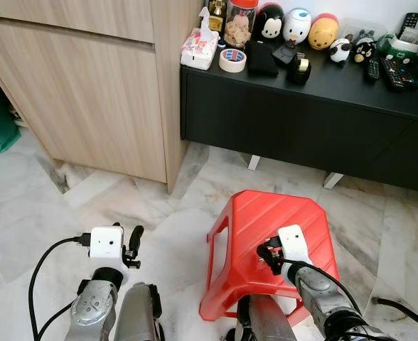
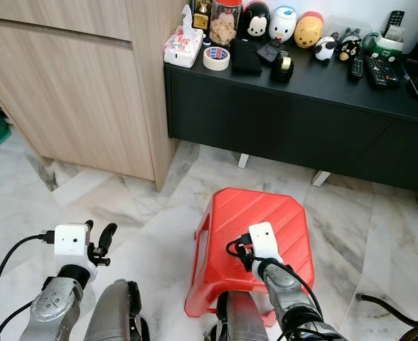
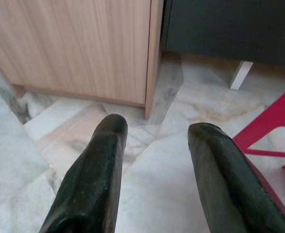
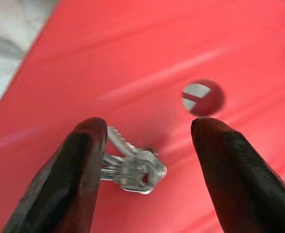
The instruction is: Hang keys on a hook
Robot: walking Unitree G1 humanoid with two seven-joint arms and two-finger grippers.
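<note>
A bunch of silver keys (image 4: 133,167) lies flat on the top of a red plastic stool (image 1: 294,213). My right gripper (image 4: 147,131) hovers just over the stool top (image 4: 133,58), open, with one finger on each side of the keys; the keys lie close to one finger (image 4: 84,170). A round hole (image 4: 203,97) in the stool top sits just beyond them. From the head, the right gripper (image 1: 269,254) is over the stool's near half. My left gripper (image 1: 133,245) hangs open and holds nothing above the marble floor (image 3: 74,141), left of the stool.
A light wooden cabinet (image 1: 88,92) stands at the back left. Beside it a low black console (image 1: 301,114) carries toy figures, a tape roll (image 1: 232,60), a tissue pack and remote controls (image 1: 394,71). Marble floor (image 1: 159,206) lies between them and the stool.
</note>
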